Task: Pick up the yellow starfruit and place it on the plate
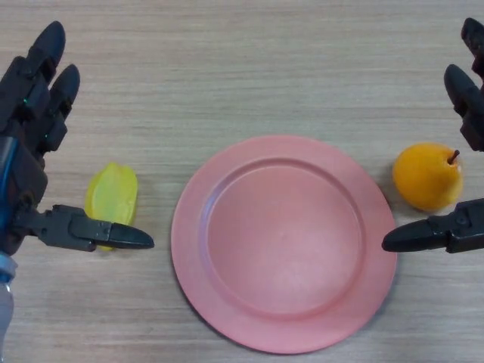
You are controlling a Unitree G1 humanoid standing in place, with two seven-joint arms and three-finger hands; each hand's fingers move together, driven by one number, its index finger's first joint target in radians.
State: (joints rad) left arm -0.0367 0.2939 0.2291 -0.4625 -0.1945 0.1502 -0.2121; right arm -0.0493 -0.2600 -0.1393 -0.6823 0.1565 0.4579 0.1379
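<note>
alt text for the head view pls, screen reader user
An empty pink plate sits mid-table, with a yellow starfruit to its left and an orange pear-like fruit to its right. The robot's open left hand is beside the starfruit, thumb across its lower end; the open right hand shows by the orange fruit.

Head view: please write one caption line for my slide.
Open left robot hand beside yellow starfruit; empty pink plate at centre; open right robot hand near orange pear.
</note>
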